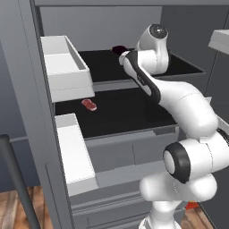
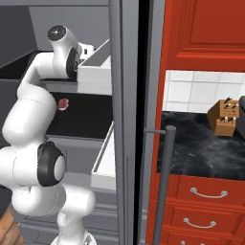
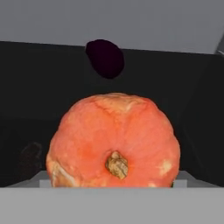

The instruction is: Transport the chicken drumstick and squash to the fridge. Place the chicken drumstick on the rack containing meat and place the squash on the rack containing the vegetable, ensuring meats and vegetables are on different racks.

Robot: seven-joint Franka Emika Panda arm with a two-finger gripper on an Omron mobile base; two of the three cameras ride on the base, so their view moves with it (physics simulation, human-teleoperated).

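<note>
one squash (image 3: 113, 142), one purple vegetable (image 3: 104, 57), one meat piece (image 1: 89, 104)

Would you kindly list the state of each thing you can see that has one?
fridge: door open.
squash: held up close before the hand camera, over the upper rack.
purple vegetable: lying on that upper rack, behind the squash.
red meat: lying on the lower rack.
tool: grip state hidden by the squash.

Fridge (image 1: 27, 67) interior: upper black rack (image 1: 103, 65), frame centre, bearing a dark purple vegetable (image 1: 118, 49) at its back; lower black rack (image 1: 116, 114) beneath, bearing a pinkish-red meat piece (image 1: 89, 105) toward its left.
</note>
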